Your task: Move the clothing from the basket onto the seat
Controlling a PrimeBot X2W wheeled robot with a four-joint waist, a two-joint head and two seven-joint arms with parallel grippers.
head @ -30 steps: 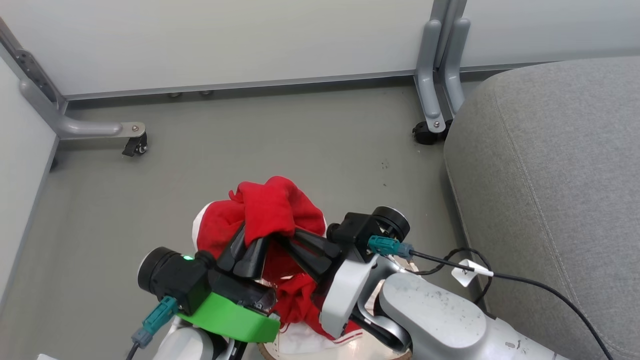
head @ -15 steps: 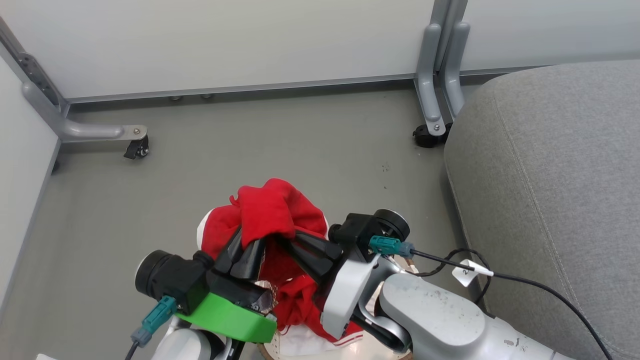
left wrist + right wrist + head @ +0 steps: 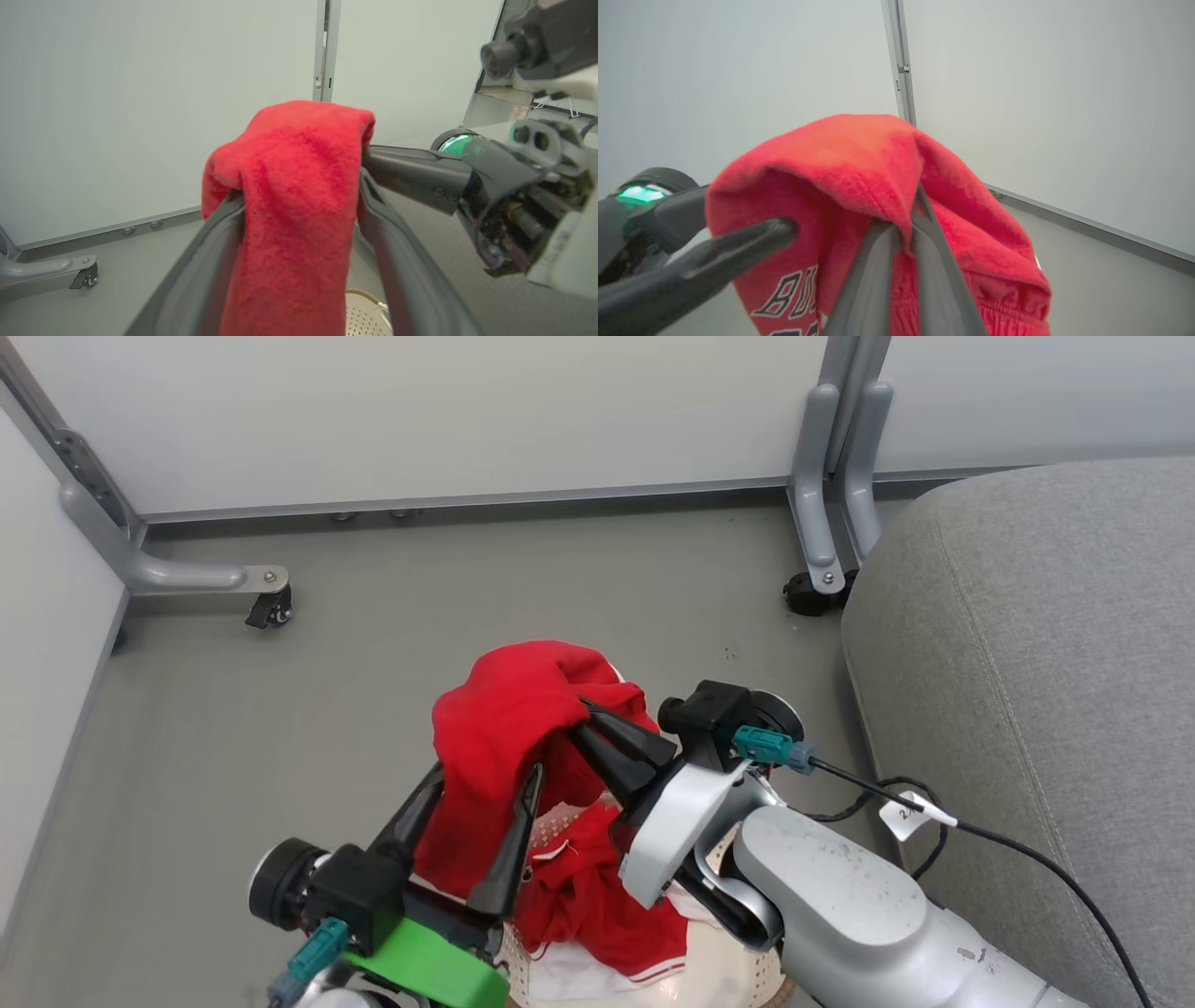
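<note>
A room of pale white panel walls [image 3: 420,411] and a smooth grey floor [image 3: 467,588], with metal partition feet [image 3: 177,577] on small black castors [image 3: 269,609]; at the right, the large grey fabric-upholstered seat [image 3: 1027,663] with stitched seams, no garment on the part that shows; at the bottom edge, the oval cream-white perforated plastic basket [image 3: 364,317]; the soft bright red clothing [image 3: 504,728] rises out of it in a peak, well apart from the seat, lower red-and-white folds lying inside; the right gripper [image 3: 590,711] is clenched on a fold at the peak; the left gripper [image 3: 464,821] stands spread wide, cloth draped between its long dark fingers [image 3: 406,270], unpinched; the lift-out looks in hand; next comes, most likely, a carry rightward over the seat edge, high enough that trailing fabric clears the basket rim
</note>
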